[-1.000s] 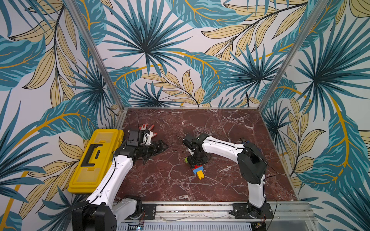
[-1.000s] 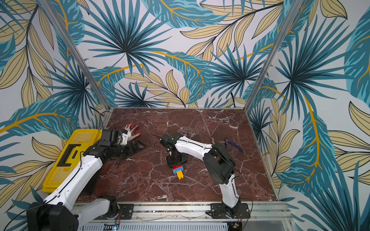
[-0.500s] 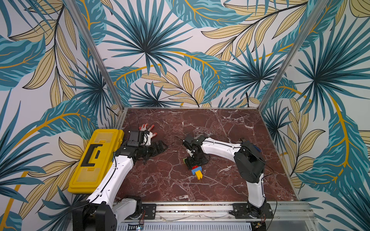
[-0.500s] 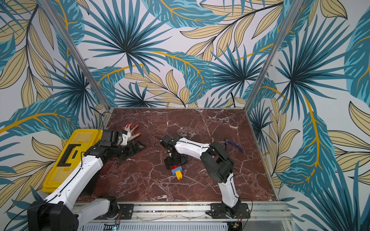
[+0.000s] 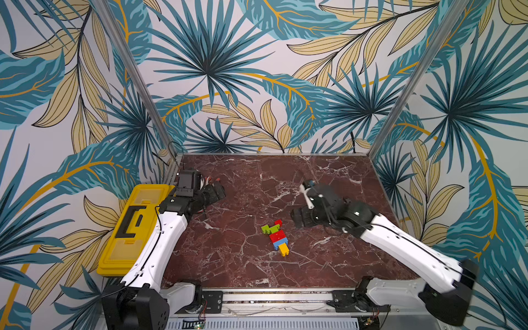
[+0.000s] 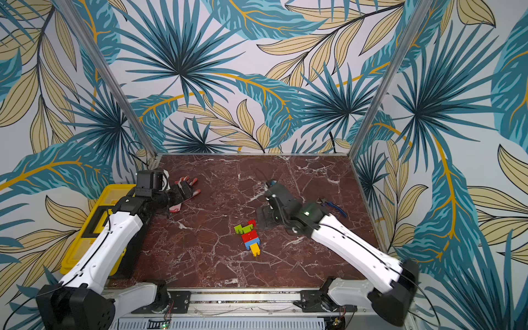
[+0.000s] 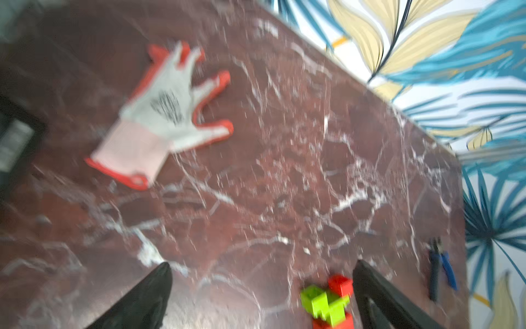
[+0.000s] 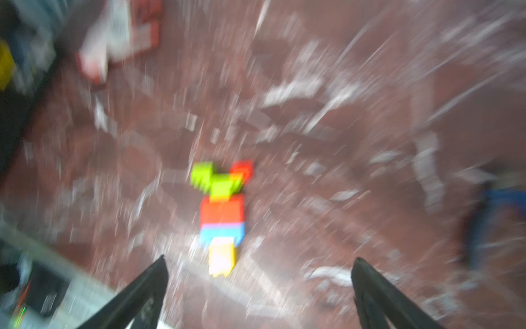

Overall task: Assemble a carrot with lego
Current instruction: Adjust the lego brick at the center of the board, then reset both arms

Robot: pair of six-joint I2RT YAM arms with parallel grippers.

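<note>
The red marble table [image 5: 257, 177] lay under both my arms. The yellow toolbox [image 5: 134, 228] lay flat along the table's edge, behind and outboard of my left gripper [image 7: 262, 266]. That gripper hung with its jaws released wide, nothing between them. My right gripper [image 8: 259, 263] likewise stood spread and empty, clear of the bricks. A white work glove [image 7: 165, 114] with red fingertips lay palm-down on the marble ahead of my left jaws, partly hidden beneath them in both top views. The carrot [image 5: 277, 237] lay flat on the table between my two grippers, near the right one but not touching it, and well apart from the left. Its lime-green leaves and one small red piece lay nearest my right jaws, then the red body, the blue band, and the yellow tip farthest off. Blue-handled pliers [image 6: 334, 206] lay on the outer side of my right gripper, away from the carrot. Both wrist views were blurred.
</note>
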